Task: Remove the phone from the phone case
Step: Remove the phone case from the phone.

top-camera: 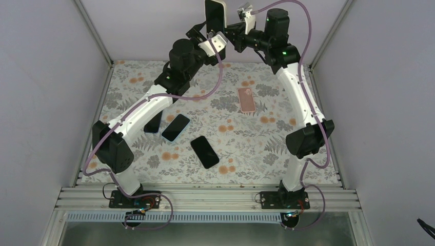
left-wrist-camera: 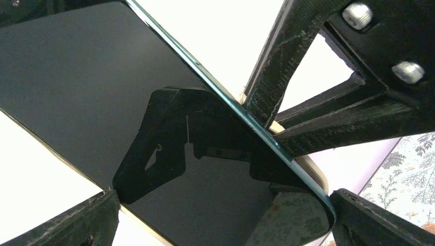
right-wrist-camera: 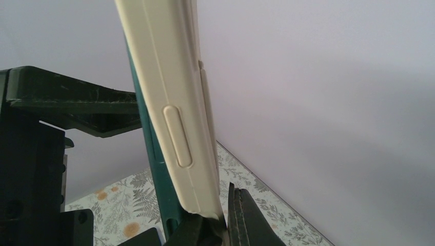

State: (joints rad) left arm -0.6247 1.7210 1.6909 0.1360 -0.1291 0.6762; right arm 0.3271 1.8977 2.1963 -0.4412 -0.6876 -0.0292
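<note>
**Top external:** A phone (top-camera: 214, 15) in a cream phone case (top-camera: 224, 11) is held upright, high above the far edge of the floral tabletop (top-camera: 267, 148). It is met from one side by the left hand (top-camera: 209, 32) and from the other by the right hand (top-camera: 233, 29). Four items are left lying on the tabletop: a pink case (top-camera: 246, 99), a black handset (top-camera: 204, 151), a blue-rimmed handset (top-camera: 175, 127) and a dark handset (top-camera: 153, 123) partly hidden under the left arm.

**Left wrist:** The phone's dark screen (left-wrist-camera: 92, 92) is seen filling the view, its width between the left hand's open fingers (left-wrist-camera: 77, 225). A cream strip of case (left-wrist-camera: 308, 166) is shown behind the greenish glass edge, where a finger of the right hand (left-wrist-camera: 277, 77) is pressed.

**Right wrist:** The case's side (right-wrist-camera: 174, 102), with its raised button, is seen edge-on against the phone's teal rim (right-wrist-camera: 154, 174). Its lower corner is pinched by the closed right hand (right-wrist-camera: 218, 228).
</note>
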